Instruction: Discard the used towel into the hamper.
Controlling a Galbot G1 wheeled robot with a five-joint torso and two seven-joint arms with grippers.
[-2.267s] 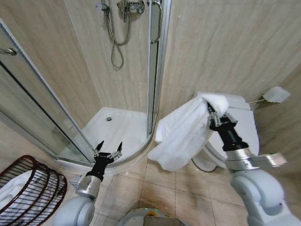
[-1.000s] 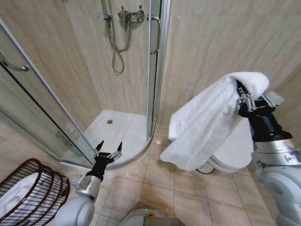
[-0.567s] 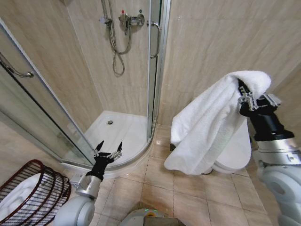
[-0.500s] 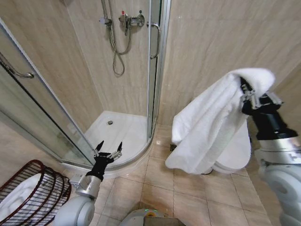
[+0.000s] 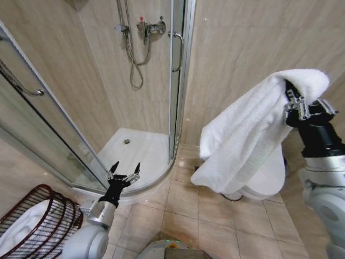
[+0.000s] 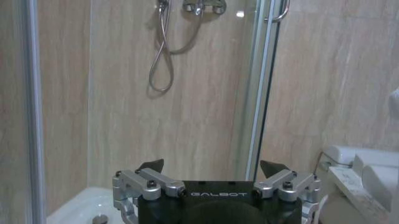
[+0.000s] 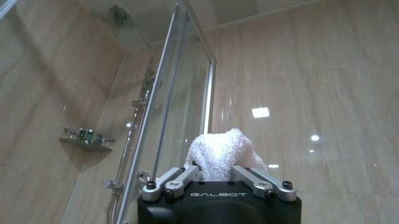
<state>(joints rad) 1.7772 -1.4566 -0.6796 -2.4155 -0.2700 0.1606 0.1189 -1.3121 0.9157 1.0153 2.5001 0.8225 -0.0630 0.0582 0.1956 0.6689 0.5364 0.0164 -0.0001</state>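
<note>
Bright, even bathroom light, warm on the tile.

Lamp glare spots sit on the glossy wall [image 7: 324,93] in the right wrist view, which is soft. The left wrist view is dimmer and hazy. In the head view the shower door [image 5: 180,70] bows near the edge; the towel [image 5: 253,135] casts soft shadow below.

A thick white terry-cloth towel [image 5: 253,135] hangs bunched from the right gripper [image 5: 297,105], whose fingers [image 7: 181,179] are pinched closed on its upper fold; a rounded tuft [image 7: 219,154] pokes up between them. From the fingers the cloth drapes down and toward the robot's left in long folds, free of the floor. The round dark red-brown open-weave wire hamper [image 5: 40,224] stands on the floor, far below and left of those fingers, white cloth [image 5: 21,229] inside it.
</note>
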